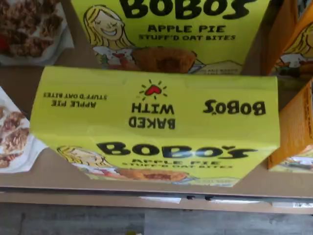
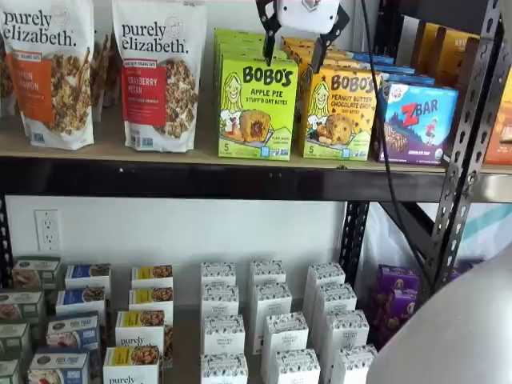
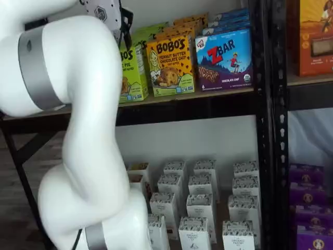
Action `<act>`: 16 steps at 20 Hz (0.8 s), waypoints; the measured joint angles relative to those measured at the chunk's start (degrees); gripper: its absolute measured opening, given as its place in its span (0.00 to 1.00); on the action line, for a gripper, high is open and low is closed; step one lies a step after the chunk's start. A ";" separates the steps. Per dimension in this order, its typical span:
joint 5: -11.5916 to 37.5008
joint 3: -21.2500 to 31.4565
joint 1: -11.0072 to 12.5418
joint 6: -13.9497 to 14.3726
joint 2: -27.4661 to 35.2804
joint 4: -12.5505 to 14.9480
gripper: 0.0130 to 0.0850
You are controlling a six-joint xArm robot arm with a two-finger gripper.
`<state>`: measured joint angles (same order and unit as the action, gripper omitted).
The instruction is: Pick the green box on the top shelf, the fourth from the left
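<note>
Above the top shelf, the open hand [image 2: 294,50] hangs between green box [image 2: 256,108] and orange box [image 2: 339,112]; a finger could snag the wrong one.

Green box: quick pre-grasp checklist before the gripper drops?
1. Target: green box upright at the front of the top shelf: ok.
2. Gripper open, gap shows between the fingers: ok.
3. Alignment: gripper hangs over the seam between the green box and the yellow box, not centred: not ok.
4. Side clearance: yellow box stands close beside it: cannot tell.
5. Box top flat and closed in the wrist view: ok.
</note>
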<state>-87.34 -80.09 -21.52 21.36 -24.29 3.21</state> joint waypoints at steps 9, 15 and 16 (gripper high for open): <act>0.03 -3.58 0.73 -0.75 3.55 -0.94 1.00; -0.43 -5.70 0.52 -0.50 6.17 -0.98 1.00; -0.26 -5.89 0.51 -0.50 6.44 -1.07 1.00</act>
<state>-87.60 -85.99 -21.01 20.86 -17.85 2.14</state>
